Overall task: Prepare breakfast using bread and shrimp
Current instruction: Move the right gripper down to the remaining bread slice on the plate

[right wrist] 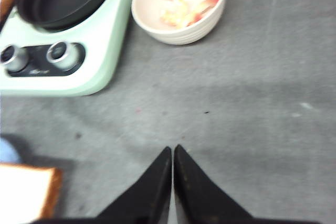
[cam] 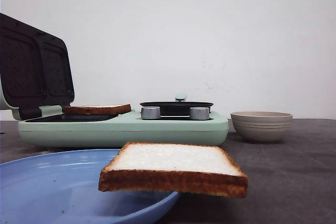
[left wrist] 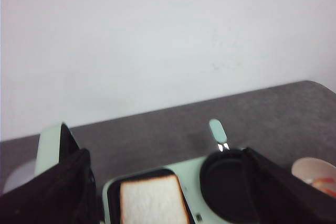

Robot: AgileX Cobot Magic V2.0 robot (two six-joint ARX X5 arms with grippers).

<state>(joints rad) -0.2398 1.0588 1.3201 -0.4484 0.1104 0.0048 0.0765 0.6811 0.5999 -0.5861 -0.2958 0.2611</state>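
One bread slice [cam: 173, 167] rests on the right rim of the blue plate [cam: 52, 187], its far side sticking out past the rim. A second bread slice [cam: 97, 109] lies in the open sandwich maker [cam: 126, 129] and also shows in the left wrist view [left wrist: 152, 200]. The shrimp [right wrist: 184, 11], orange-red bits, lie in the beige bowl [right wrist: 176, 36]. My left gripper [left wrist: 164, 153] hangs open above the sandwich maker, holding nothing. My right gripper [right wrist: 172, 149] is shut and empty over bare table, between the bowl and the plate's bread slice [right wrist: 23, 192].
The maker's dark lid [cam: 34, 69] stands open at the left. A black frying pan [cam: 176, 107] sits on its right half behind two metal knobs [cam: 150, 113]. The beige bowl [cam: 261, 129] stands right of the appliance on the grey table [cam: 294, 177].
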